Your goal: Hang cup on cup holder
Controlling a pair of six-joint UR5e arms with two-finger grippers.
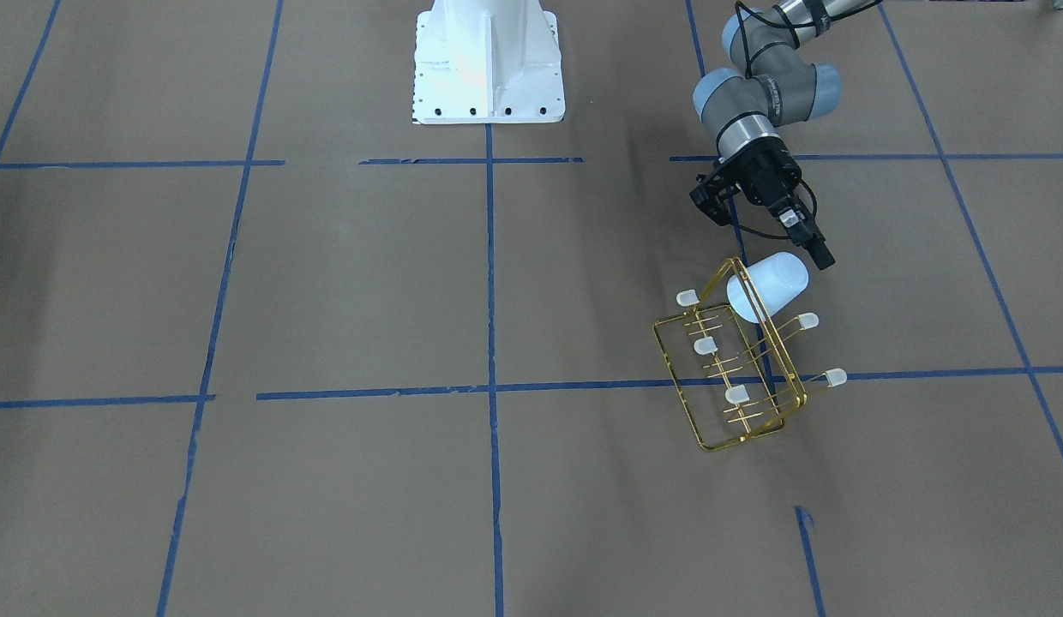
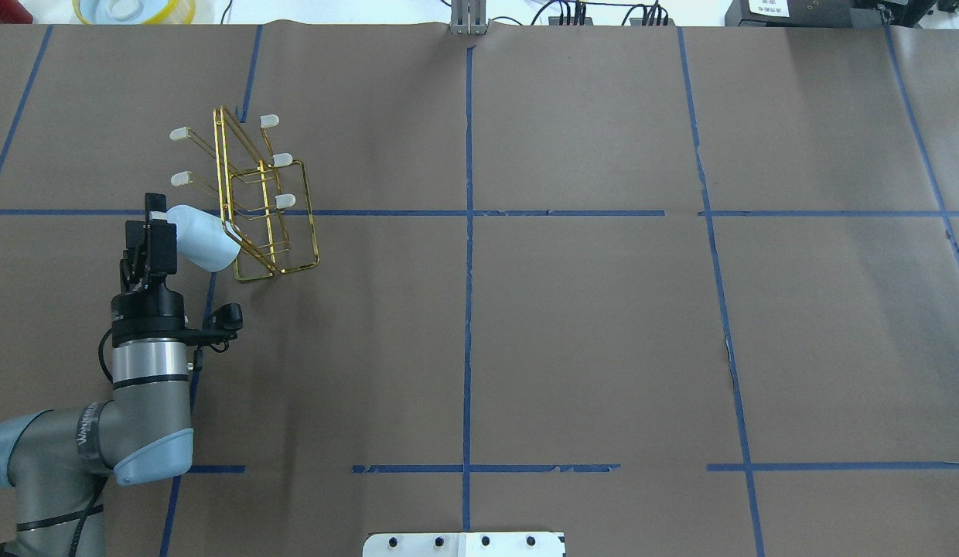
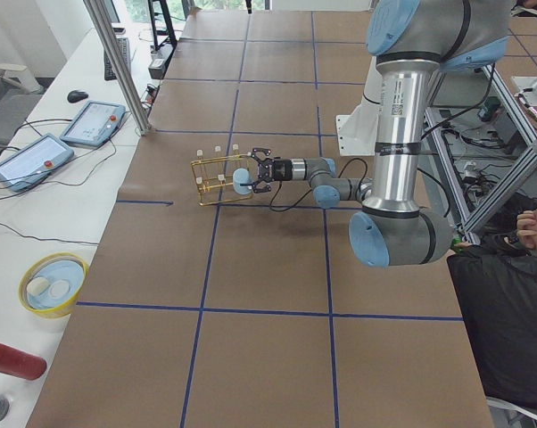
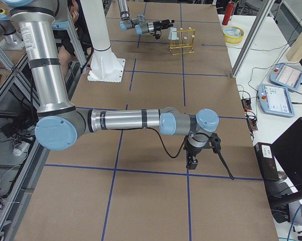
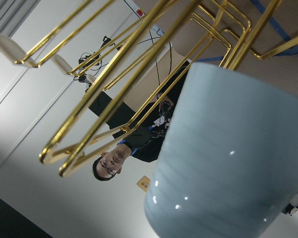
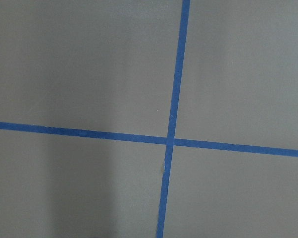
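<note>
The pale blue-white cup point(image 1: 771, 287) hangs tilted on a near-end prong of the gold wire cup holder point(image 1: 742, 438), mouth toward the frame, base toward my left gripper. It also shows in the overhead view point(image 2: 203, 237) and fills the lower right of the left wrist view point(image 5: 228, 148). The holder point(image 2: 310, 216) stands on the brown table, its other capped prongs bare. My left gripper point(image 2: 156, 207) is level with the cup's base and just beside it; its jaws look spread wider than the cup. My right gripper point(image 4: 192, 159) hangs over bare table far from the holder; it is open.
The robot's white base point(image 1: 489, 60) stands at the table's middle near edge. A yellow-rimmed bowl point(image 2: 131, 9) sits beyond the far left edge. Blue tape lines point(image 6: 171, 141) cross the brown paper. Screens and cables lie on the side bench point(image 3: 37, 160).
</note>
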